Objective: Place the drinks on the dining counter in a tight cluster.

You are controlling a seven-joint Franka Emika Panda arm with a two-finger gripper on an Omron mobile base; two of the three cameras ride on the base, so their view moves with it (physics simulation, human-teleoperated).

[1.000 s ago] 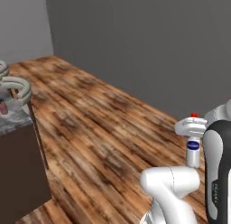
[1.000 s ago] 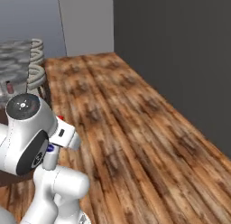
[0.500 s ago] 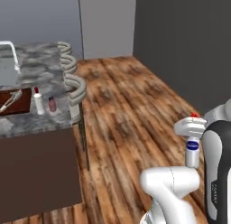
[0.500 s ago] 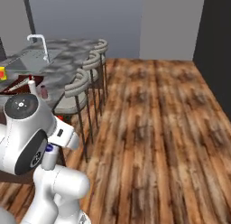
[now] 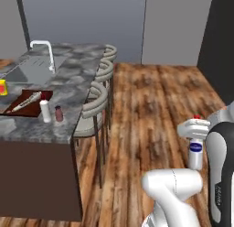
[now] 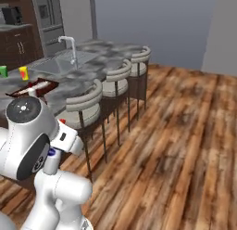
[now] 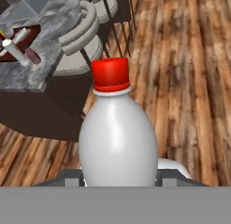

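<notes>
Wooden plank flooring [image 5: 151, 98] spreads across a simulated kitchen with grey walls behind. Off to the left stands a long island bench [image 5: 80, 72] with a grey marbled stone top on a dark brown base, a sink with a white tap [image 5: 45, 52] set into its far part, and three pale curved-back stools [image 6: 111, 85] lined along its near side. On the front part of the bench lies a dark red tray [image 5: 25, 102], and just beside its corner two drinks stand upright, close to each other: a small white bottle with a red cap [image 5: 45, 110] and a shorter pinkish-red bottle [image 5: 58, 114]. Further back are a yellow cup [image 6: 23, 72] and a green cup [image 6: 3, 70].

The white robot arm [image 5: 176, 189] is well away from the bench, out over the floor. Its hand [image 5: 194, 130] is clamped on the third drink, a white-bodied bottle with a red cap and blue label [image 5: 195, 148], held upright.

By the look of it, two of the three drinks are already in place together. What remains is to bring this last bottle to the bench and set it down right beside the pair.
</notes>
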